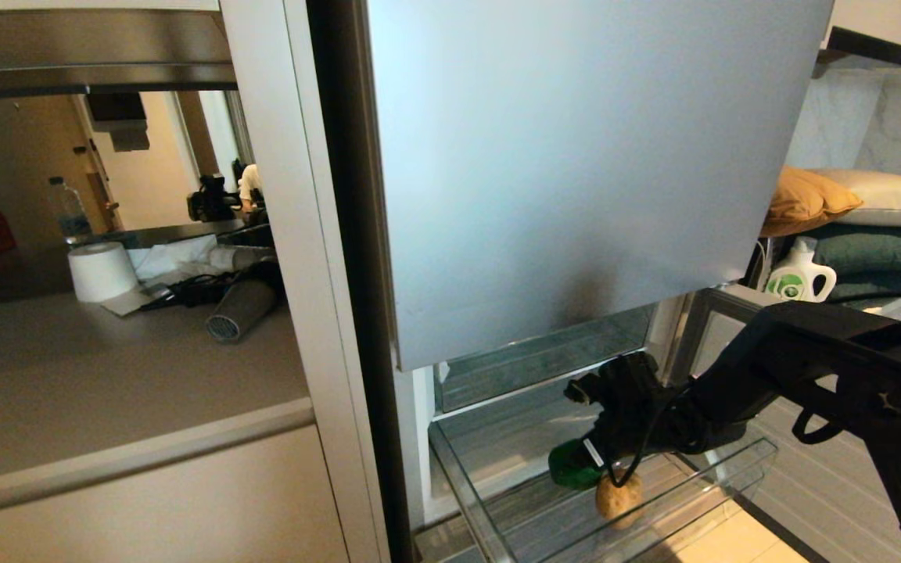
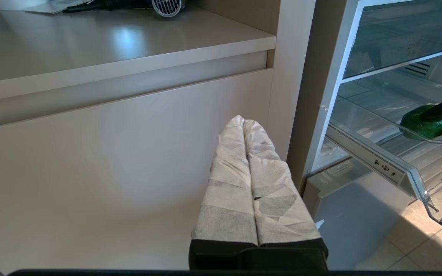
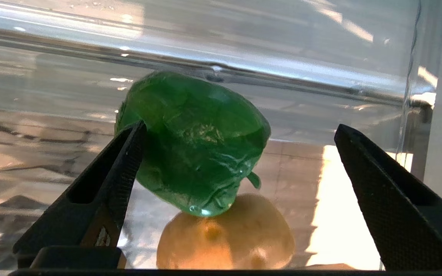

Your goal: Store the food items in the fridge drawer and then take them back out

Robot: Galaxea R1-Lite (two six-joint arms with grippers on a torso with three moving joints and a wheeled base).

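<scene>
counter (image 1: 106, 367): at the far left we see a beige worktop holding a white paper roll (image 1: 100, 270), a clear water bottle (image 1: 69, 209) behind it, and a grey hair dryer (image 1: 241, 310) lying on its side with its ribbed nozzle toward us.
left gripper (image 2: 244, 122): we find it parked low before the beige cabinet front (image 2: 109, 161), just left of the fridge; its two white-wrapped fingers (image 2: 228, 184) lie pressed together with nothing between them.
door panel (image 1: 576, 172): a matte silver-blue panel fills the upper middle of our head view, above the open lower compartment.
fridge drawer (image 1: 740, 461): we see the clear plastic bin pulled out below the panel, its ribbed base and clear front wall showing.
bell pepper (image 3: 194, 142): glossy dark green, lying in the drawer on its side, stem end toward the bun; we see it between the right arm's fingers, one tip right at its side, though we cannot tell whether that tip touches it.
bun (image 3: 226, 234): the tan-brown lump sits in the drawer touching the pepper, nearer the front wall.
right gripper (image 3: 240, 132): we see it reached down into the drawer over the pepper, its black fingers (image 3: 106, 184) spread wide apart and clamped on nothing.
shelf (image 1: 881, 258): at the far right we see stacked cushions (image 1: 849, 203) and a white detergent bottle (image 1: 798, 277).
</scene>
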